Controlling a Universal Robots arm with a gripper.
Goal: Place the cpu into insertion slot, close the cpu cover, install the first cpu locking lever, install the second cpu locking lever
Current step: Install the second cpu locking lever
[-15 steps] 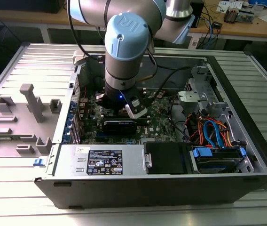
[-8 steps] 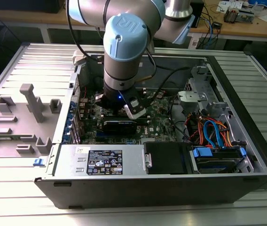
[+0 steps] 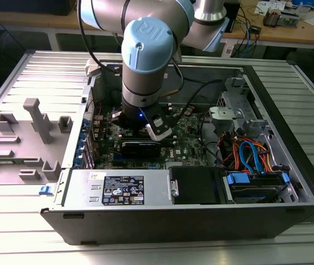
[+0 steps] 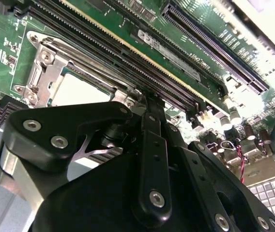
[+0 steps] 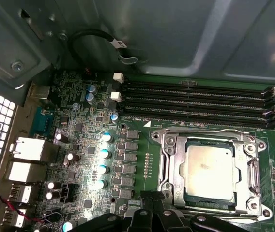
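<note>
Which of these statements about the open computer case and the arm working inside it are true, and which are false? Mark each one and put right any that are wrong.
1. The cpu lies in the insertion slot. True.
2. The cpu cover stands raised, clear of the chip. False: in the first wrist view it lies flat around the chip, whose silver top shows through its window.
3. The gripper is down close to the socket's edge. True.
4. The memory slots beside the socket hold cards. False: the long black slots are bare.
5. In the exterior view the arm reaches into the computer case. True.
</note>
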